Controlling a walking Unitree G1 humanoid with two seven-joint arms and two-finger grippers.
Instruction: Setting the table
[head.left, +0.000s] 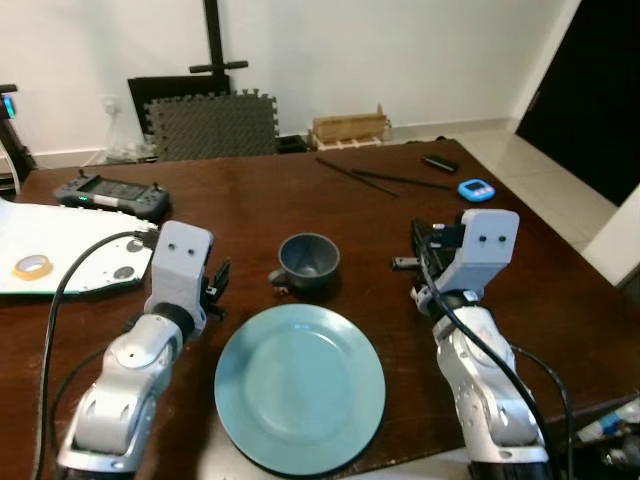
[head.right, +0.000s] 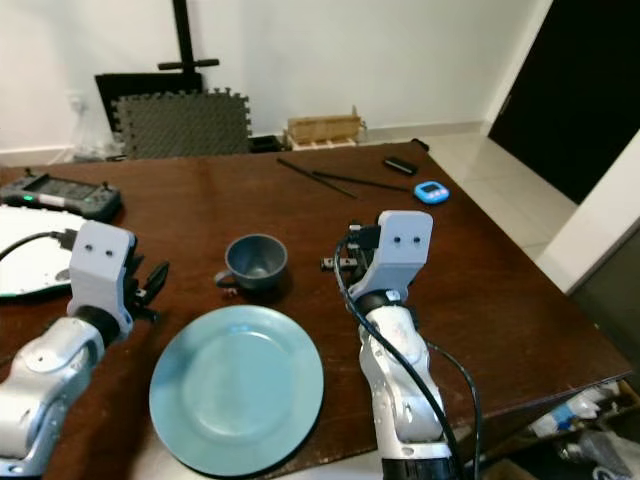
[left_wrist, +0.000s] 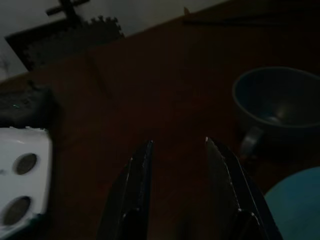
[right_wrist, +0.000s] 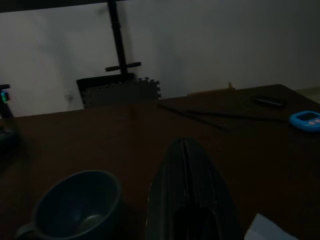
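A teal plate (head.left: 300, 386) lies at the front edge of the dark wooden table (head.left: 250, 215). Just behind it stands a grey-blue cup (head.left: 308, 259), handle toward my left. A pair of dark chopsticks (head.left: 372, 177) lies at the far side. My left gripper (head.left: 215, 281) hovers left of the plate; in the left wrist view its fingers (left_wrist: 141, 165) stand apart with nothing between them, the cup (left_wrist: 277, 107) off to one side. My right gripper (head.left: 412, 262) sits right of the cup, fingers (right_wrist: 185, 170) pressed together, the cup (right_wrist: 80, 205) beside them.
A white board (head.left: 70, 240) with a roll of tape (head.left: 33, 266) and a black controller (head.left: 110, 195) lie at the left. A blue timer (head.left: 476, 189) and a small black object (head.left: 440, 163) sit far right. A foam mat (head.left: 212, 124) and wooden crate (head.left: 350, 127) stand beyond the table.
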